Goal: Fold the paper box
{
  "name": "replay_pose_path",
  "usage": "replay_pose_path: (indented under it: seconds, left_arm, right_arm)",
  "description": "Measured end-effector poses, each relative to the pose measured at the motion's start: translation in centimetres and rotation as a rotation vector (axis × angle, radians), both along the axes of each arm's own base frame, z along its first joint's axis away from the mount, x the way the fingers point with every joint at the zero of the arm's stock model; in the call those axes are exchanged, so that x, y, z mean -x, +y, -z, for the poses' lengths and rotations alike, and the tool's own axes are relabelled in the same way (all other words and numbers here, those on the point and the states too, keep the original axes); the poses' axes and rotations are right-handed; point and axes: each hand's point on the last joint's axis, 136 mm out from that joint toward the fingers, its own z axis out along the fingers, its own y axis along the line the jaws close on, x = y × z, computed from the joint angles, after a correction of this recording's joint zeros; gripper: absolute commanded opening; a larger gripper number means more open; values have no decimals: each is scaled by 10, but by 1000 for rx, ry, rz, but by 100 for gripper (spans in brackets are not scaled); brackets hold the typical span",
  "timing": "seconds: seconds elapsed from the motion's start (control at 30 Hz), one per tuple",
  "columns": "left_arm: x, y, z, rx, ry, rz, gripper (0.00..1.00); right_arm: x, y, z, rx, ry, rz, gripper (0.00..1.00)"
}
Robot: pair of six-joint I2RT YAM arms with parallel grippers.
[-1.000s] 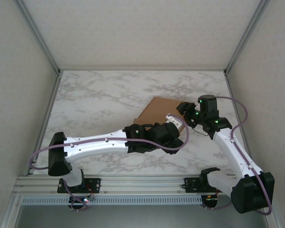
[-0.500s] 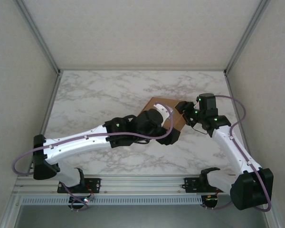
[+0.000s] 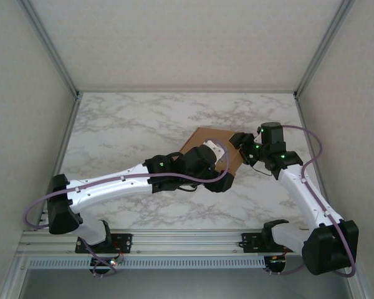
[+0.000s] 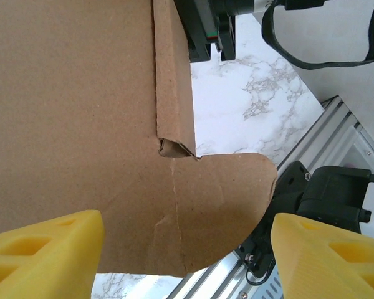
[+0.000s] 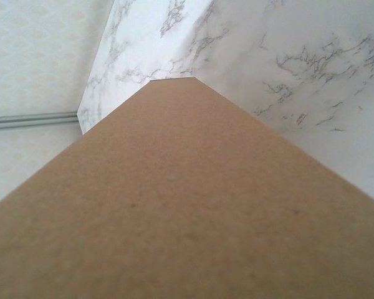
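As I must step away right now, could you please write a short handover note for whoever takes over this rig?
Left gripper: open, facing a rounded flap of the plain brown cardboard box, nothing gripped.
Right gripper: at the box's right edge; whether it grips cannot be told.
Box: above the white marble table, right of centre, under the left arm.
Done: one narrow side flap appears folded up.
Left: the rounded flap and the rest of the folding.

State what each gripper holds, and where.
Left gripper: open, holding nothing, over a flap of the brown cardboard box. Right gripper: at its right edge; hold unclear.
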Motion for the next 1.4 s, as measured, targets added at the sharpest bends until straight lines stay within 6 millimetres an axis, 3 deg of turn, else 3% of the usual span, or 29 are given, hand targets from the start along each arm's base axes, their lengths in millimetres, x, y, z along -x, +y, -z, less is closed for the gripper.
replay_pose_path:
  seconds: [0.2,0.57,0.63,0.7,0.83,1.4]
  left_arm:
    - [-2,0,4,-14,-4,-9,65]
    - [-17,4,27,-131,-51,-51,47]
    - [-19,6,25,-148,-68,-55,49]
    - [-21,6,22,-167,-90,-57,62]
    - [-28,7,18,-200,-125,-78,66]
    - [-40,6,7,-363,-238,-78,52]
  right_arm:
    - [0,0,0,-9,7,5,36]
    - [-2,0,-1,-9,0,15,36]
    - [-4,1,-4,-16,-10,20,36]
    - [-6,1,-8,-23,-21,22,36]
    - [-6,4,-11,-32,-24,21,36]
    - [-12,3,-22,-17,-41,61,35]
